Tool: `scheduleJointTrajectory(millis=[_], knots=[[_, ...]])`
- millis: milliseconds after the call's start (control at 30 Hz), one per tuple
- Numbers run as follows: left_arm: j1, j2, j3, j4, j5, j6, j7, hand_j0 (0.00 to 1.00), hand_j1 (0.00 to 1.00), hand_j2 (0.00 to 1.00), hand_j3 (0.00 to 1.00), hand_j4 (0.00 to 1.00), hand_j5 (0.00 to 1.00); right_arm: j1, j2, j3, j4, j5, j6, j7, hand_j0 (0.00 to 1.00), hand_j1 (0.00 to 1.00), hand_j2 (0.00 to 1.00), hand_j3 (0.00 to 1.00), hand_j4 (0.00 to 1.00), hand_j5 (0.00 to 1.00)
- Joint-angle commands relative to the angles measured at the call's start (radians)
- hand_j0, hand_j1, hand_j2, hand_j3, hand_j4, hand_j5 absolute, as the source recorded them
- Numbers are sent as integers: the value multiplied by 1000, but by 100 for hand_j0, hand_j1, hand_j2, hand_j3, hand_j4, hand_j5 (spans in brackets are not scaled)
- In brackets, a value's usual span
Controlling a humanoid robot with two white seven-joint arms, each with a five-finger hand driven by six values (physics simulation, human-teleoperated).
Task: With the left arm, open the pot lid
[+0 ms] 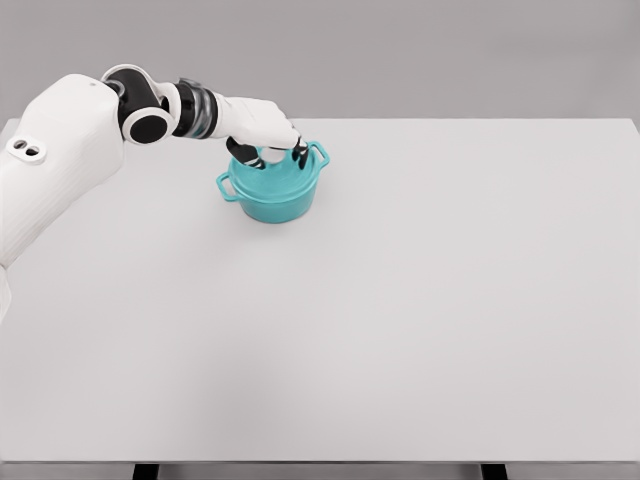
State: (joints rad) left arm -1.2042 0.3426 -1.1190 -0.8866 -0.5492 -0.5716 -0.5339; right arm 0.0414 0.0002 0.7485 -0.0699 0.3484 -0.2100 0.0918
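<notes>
One teal pot (273, 190) stands upright on the white table (420, 300), in the far-left part of the surface, well back from the near edge. Two loop handles counted: one at the near-left (228, 187), one at the far-right (319, 153). The handle-to-handle axis therefore runs diagonally — near-left to far-right. One lid (272, 178), same teal, sits on the pot; it looks seated level on the rim, though the hand covers much of it and a small gap could not be ruled out.

One arm in view: the left, entering from the picture's left edge, forearm stretched rightward over the table's back corner. The left hand (268, 140) is directly above the lid's centre, palm down. Dark fingertips (299, 152) curl downward onto the lid top — probably closed around the knob, but the knob itself is hidden under the hand.

Count: one pot, one lid, two handles, one hand.
</notes>
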Motion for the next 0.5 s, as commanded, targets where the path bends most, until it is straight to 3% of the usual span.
scheduleJointTrajectory(millis=[0, 467], knots=[[0, 1, 1, 0, 3, 1, 0, 62, 62, 62, 62, 62, 62, 0, 0, 0, -1, 0, 0, 0, 100, 100, 100, 100, 100, 100], [-2, 12, 1, -8, 8, -14, 0, 47, 47, 47, 47, 47, 47, 0, 0, 0, -1, 0, 0, 0, 100, 100, 100, 100, 100, 100]])
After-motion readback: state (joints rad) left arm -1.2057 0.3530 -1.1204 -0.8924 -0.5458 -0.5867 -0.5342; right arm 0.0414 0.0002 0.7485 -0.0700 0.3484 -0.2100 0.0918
